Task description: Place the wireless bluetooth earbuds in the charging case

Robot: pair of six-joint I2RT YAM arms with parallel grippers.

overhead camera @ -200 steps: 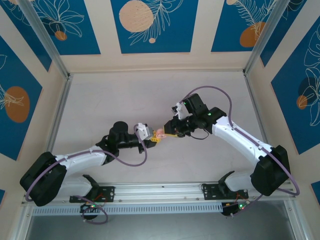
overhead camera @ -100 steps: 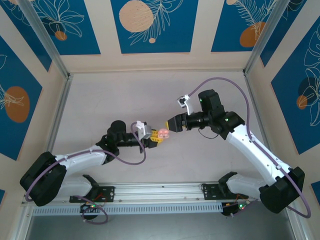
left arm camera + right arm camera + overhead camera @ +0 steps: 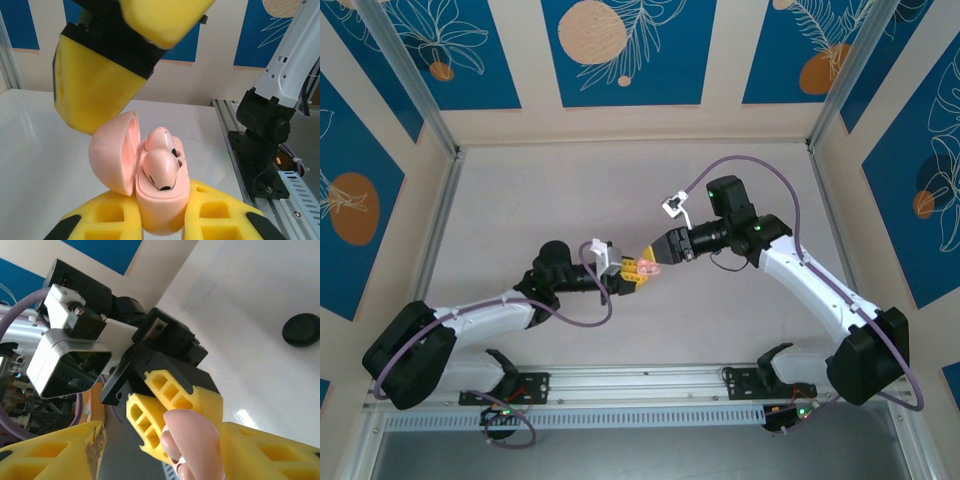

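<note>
While held up off the table (image 3: 520, 200) in the left pincer (image 3: 632, 270), looks light, hard and glossy: a small pink case (image 3: 161, 205), likely slippery against anything but soft foam. Gripped low on the base, both yellow pads shut firmly against its sides, lid (image 3: 112, 150) hinged back and standing open. Seated inside, side by side in the wells, two pink earbuds (image 3: 160, 167), smooth, tiny and rounded, probably easy to flick out if nudged. Best taken, judging by shape, across the base as now; never by the thin lid, with a hinge that is probably the weak point. Reaching in from the right, the right pincer (image 3: 656, 258), fingers parted wide enough to straddle the case, with nothing held; one yellow pad just behind the lid, contact impossible to confirm. Lying well apart on the table in the right wrist view, a round black case (image 3: 301, 330), closed. For shutting the lid, probably only a gentle push on its back needed; too hard a press likely to twist the case in the foam.
</note>
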